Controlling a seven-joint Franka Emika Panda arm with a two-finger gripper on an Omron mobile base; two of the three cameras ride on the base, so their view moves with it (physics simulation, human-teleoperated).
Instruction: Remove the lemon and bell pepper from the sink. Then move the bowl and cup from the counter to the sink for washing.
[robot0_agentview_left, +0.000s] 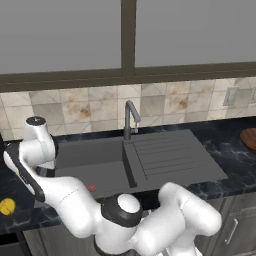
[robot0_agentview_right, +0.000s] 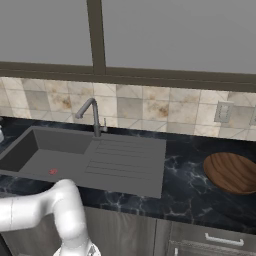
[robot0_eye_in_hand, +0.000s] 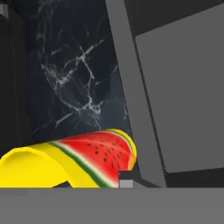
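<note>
One yellow cup (robot0_eye_in_hand: 78, 162) w/ watermelon-slice print, on its side by closed tool (robot0_eye_in_hand: 126, 178), on dark counter (robot0_eye_in_hand: 74, 83)

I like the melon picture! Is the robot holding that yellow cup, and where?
No: the yellow cup with the watermelon picture lies sideways on the counter, just in front of the shut gripper.

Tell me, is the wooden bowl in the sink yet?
No. The bowl sits on the dark counter, right of the sink.
</note>
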